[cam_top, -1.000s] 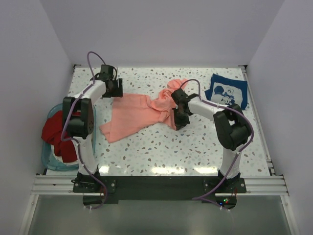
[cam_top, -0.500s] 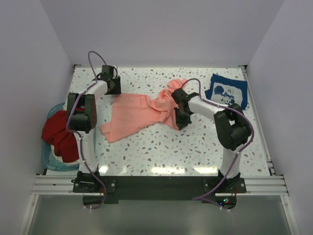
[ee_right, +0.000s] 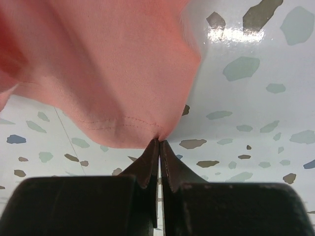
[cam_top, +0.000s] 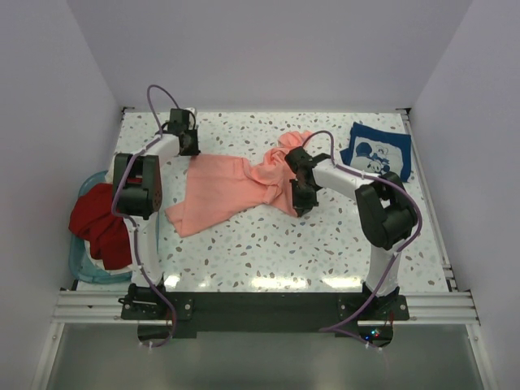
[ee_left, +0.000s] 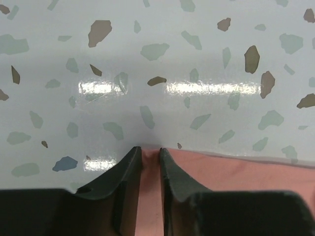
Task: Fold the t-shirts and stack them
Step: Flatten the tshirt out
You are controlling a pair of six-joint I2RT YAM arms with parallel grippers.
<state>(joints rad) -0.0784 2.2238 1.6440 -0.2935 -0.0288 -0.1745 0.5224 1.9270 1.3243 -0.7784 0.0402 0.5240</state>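
The right gripper's (ee_right: pixel 158 142) fingertips are pressed together on the hem of the salmon-pink t-shirt (cam_top: pixel 227 187), which is spread mid-table (cam_top: pixel 325 244); its forearm angles left. The left gripper's (ee_left: pixel 150 150) fingers stand narrowly apart astride the shirt's far-left corner, arm outstretched; whether they grip it is unclear.

Speckled terrazzo tabletop (cam_top: pixel 244 244) between plain white walls (cam_top: pixel 268 49)

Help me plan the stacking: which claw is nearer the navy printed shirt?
Right. The right claw, pinching the pink shirt, is a short way from the navy shirt; the left claw is at the pink shirt's opposite edge, much farther off.
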